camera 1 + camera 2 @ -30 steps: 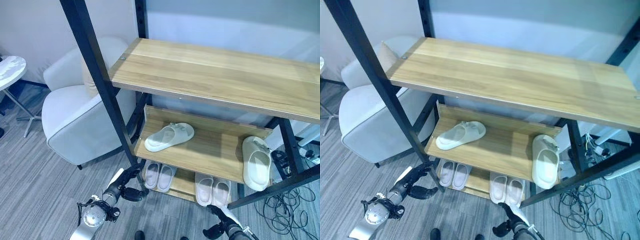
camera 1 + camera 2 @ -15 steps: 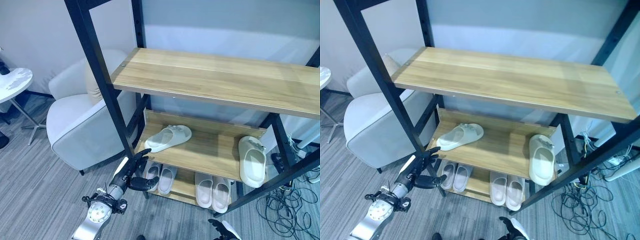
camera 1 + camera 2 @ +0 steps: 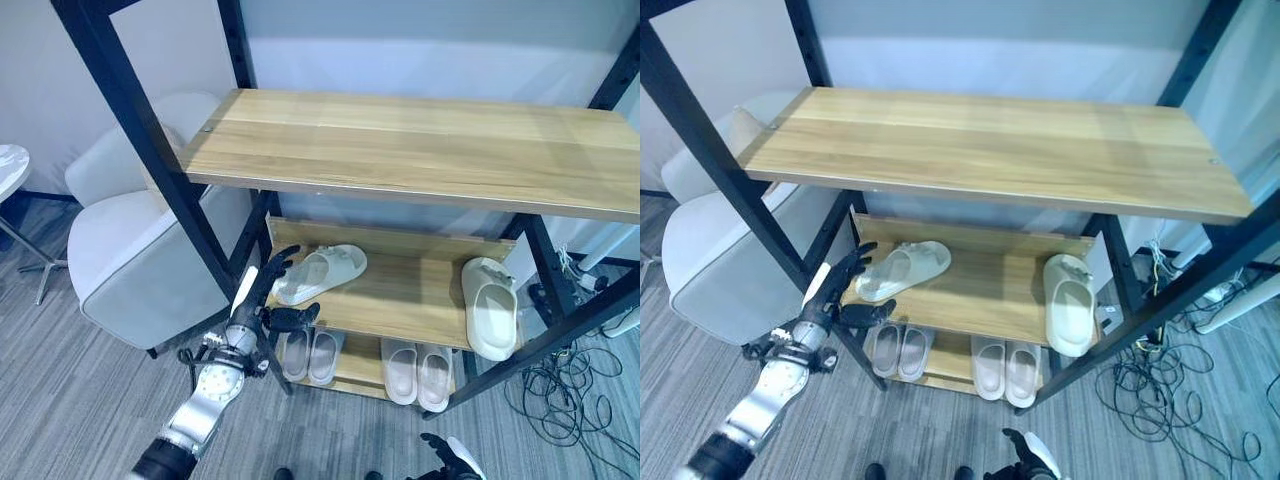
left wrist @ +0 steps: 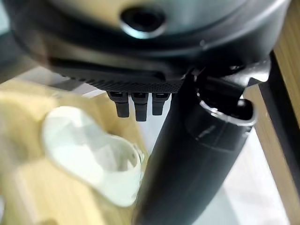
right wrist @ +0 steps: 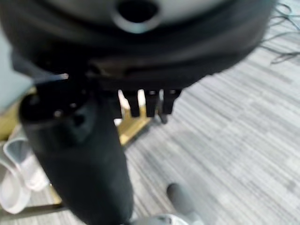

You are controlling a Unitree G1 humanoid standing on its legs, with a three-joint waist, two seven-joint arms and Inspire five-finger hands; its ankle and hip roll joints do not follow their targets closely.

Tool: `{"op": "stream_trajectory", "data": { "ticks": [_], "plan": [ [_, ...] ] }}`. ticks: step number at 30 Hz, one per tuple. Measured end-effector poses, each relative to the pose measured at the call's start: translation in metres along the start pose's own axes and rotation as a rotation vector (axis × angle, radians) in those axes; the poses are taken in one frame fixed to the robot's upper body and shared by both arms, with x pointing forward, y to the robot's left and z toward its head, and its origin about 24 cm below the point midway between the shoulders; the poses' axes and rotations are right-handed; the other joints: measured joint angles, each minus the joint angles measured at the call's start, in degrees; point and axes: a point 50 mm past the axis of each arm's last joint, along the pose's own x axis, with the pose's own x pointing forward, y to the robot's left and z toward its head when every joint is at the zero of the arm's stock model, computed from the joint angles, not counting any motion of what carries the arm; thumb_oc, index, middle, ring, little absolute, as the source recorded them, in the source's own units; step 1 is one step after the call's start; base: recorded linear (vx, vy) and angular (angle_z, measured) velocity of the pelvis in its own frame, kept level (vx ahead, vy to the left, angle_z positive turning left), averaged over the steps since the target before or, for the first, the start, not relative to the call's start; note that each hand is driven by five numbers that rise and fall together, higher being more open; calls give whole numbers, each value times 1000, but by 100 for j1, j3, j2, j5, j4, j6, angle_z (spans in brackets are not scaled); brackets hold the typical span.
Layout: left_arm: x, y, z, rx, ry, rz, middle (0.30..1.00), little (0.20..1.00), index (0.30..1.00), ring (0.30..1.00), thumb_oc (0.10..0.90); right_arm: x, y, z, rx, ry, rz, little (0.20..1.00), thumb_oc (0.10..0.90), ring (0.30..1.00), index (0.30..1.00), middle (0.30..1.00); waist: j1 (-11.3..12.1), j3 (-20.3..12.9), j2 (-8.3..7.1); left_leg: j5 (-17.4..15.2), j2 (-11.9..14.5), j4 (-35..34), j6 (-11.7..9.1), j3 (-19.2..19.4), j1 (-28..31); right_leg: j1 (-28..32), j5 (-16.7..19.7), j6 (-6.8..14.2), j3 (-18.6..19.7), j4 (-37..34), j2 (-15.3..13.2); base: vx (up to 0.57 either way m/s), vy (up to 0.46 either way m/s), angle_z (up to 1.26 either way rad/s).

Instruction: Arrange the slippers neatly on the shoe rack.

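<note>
A grey armchair [image 3: 130, 250] is standing at nine o'clock of the shoe rack [image 3: 420, 150]. My left hand [image 3: 268, 290], fingers spread wide, is rising from floor level to the middle shelf [image 3: 400, 290], nearing the skewed slipper [image 3: 320, 272]. Another slipper [image 3: 490, 315] is lying at three o'clock. My right hand [image 3: 1025, 462] is hanging low, fingers relaxed.

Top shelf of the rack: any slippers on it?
No. The top shelf is bare wood; two loose slippers lie on the middle shelf and two pairs sit on the bottom one.
</note>
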Motion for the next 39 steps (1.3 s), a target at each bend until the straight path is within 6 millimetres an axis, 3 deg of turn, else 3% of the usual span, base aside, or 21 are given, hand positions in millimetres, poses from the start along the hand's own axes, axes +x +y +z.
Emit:
{"op": "stream_trajectory", "data": {
  "ticks": [13, 29, 39],
  "plan": [
    [36, -2, 15, 284, -101, -36, 900, 900, 900, 900, 800, 1, 0, 3, 15, -19, -1, 900, 800, 900, 900, 900, -184, 0, 7, -1, 13, 0, -2, 76, -146, -188, 42, -53, 69, 2, 12, 9, 5, -3],
    [69, 24, 20, 726, -166, -54, 900, 900, 900, 900, 800, 4, -2, 7, 19, -28, 2, 900, 800, 900, 900, 900, -321, -21, 9, 0, 11, 1, 0, 186, -362, -448, 87, -76, 129, 5, 8, 0, 3, -2],
    [82, 13, 24, 946, -221, -152, 900, 900, 900, 900, 800, 4, -1, 6, 10, -28, 17, 900, 800, 900, 900, 900, -341, -232, -39, 3, 10, 2, 4, 187, -606, -692, 117, -72, 128, 6, 6, 0, 0, 0]
  ]
}}
